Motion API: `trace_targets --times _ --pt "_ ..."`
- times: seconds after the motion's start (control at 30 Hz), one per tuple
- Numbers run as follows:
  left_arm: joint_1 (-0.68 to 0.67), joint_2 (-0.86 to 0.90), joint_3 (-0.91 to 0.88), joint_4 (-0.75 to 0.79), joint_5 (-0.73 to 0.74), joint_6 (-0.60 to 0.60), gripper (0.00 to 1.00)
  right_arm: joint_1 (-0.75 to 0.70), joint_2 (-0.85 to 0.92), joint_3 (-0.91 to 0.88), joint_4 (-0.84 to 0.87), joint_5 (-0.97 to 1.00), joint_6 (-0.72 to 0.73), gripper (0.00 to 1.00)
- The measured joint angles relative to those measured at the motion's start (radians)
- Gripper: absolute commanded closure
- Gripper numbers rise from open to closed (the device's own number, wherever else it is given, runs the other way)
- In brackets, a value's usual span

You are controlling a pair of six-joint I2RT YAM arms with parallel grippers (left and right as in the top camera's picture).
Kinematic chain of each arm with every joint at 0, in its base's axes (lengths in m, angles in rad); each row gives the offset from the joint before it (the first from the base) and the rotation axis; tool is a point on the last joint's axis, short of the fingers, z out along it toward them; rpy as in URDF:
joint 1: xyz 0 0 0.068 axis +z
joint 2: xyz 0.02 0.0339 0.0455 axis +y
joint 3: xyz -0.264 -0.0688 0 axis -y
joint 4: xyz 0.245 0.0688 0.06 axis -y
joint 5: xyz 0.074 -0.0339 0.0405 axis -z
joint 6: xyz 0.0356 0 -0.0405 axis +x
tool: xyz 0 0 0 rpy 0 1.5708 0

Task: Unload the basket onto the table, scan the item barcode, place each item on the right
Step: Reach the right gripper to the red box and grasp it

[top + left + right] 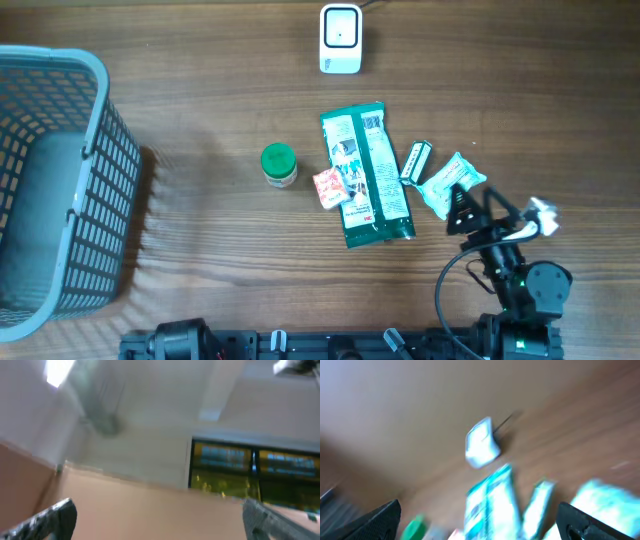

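The white barcode scanner (340, 38) stands at the table's far edge, and it shows blurred in the right wrist view as well (481, 443). The items lie in a group mid-table: a long green packet (365, 175), a green-lidded jar (278, 165), a small red packet (330, 187), a slim stick pack (415, 162) and a pale teal packet (452, 183). My right gripper (470, 207) hovers open just right of the teal packet, holding nothing (480, 527). My left gripper (160, 525) is open and empty, aimed up at the room.
A large grey-blue basket (90, 150) stands at the left edge of the table. The left arm's base (180, 342) sits at the near edge. A black cable (445, 285) loops beside the right arm.
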Motion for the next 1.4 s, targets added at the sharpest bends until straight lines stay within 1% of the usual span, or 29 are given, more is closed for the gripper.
trace_targets --times 0.07,0.13,0.27,0.3,0.4,0.43,0.5,0.57,0.6,0.63,0.7,0.77,0.83,0.93,1.07,1.13,1.2,1.27,1.37,1.4 --pt "-0.017 -0.001 -0.06 -0.042 -0.023 -0.035 0.0 0.0 0.024 0.0 -0.002 -0.129 0.01 0.01" --pt "-0.023 -0.001 -0.156 -0.032 -0.034 -0.036 0.0 0.0 0.054 0.0 -0.001 -0.227 0.024 0.0" --pt "-0.024 0.0 -0.372 0.051 -0.045 -0.04 0.0 0.0 0.093 0.0 0.043 -0.43 -0.018 0.01" --pt "-0.024 0.0 -0.451 0.096 -0.045 -0.042 0.0 0.0 0.098 0.0 0.039 -0.456 -0.028 0.01" --pt "-0.024 0.001 -0.612 0.188 -0.041 -0.045 0.0 0.0 0.121 0.005 0.001 -0.472 -0.056 0.0" --pt "-0.024 0.002 -0.676 0.224 -0.035 -0.045 0.0 0.0 0.138 0.022 -0.048 -0.471 -0.076 0.01" --pt "-0.024 0.002 -0.768 0.298 -0.021 -0.048 0.0 -0.001 0.2 0.125 -0.282 -0.434 -0.166 0.01" --pt "-0.024 0.0 -0.874 0.345 -0.019 -0.077 0.0 -0.002 0.278 0.284 -0.545 -0.358 -0.275 0.0" --pt "-0.024 0.001 -0.912 0.35 -0.018 -0.094 0.0 0.0 0.315 0.354 -0.639 -0.311 -0.319 0.01" --pt "-0.024 0.001 -0.949 0.356 -0.017 -0.113 0.0 0.0 0.38 0.462 -0.736 -0.258 -0.375 0.01" --pt "-0.024 0.001 -1.036 0.378 -0.017 -0.161 0.0 0.0 0.503 0.65 -0.842 -0.174 -0.459 0.01" --pt "-0.024 0.001 -1.098 0.375 -0.016 -0.209 0.0 0.0 0.605 0.782 -0.903 -0.137 -0.496 0.0" --pt "-0.024 0.001 -1.113 0.358 -0.016 -0.235 0.0 0.0 0.67 0.848 -0.947 -0.122 -0.504 0.0" --pt "-0.024 0.001 -1.12 0.277 -0.013 -0.262 0.0 0.0 0.757 0.877 -0.942 -0.107 -0.463 0.0" --pt "-0.024 0.001 -1.122 0.193 -0.014 -0.272 0.0 0.003 0.842 0.879 -0.824 -0.127 -0.43 0.0" --pt "-0.024 0.001 -1.122 0.143 -0.014 -0.276 0.0 0.034 0.896 0.879 -0.822 -0.137 -0.425 0.0" --pt "-0.024 0.001 -1.122 0.081 -0.014 -0.278 0.0 0.104 0.96 0.88 -0.812 -0.129 -0.398 0.0" --pt "-0.024 0.001 -1.124 0.031 -0.014 -0.28 0.0 0.206 1.059 0.88 -0.751 -0.121 -0.347 0.01" --pt "-0.024 0.001 -1.124 -0.003 -0.014 -0.279 0.0 0.375 1.21 0.881 -0.584 -0.11 -0.272 0.01" --pt "-0.024 0.0 -1.124 -0.007 -0.014 -0.28 0.0 0.428 1.269 0.882 -0.515 -0.098 -0.227 0.01"
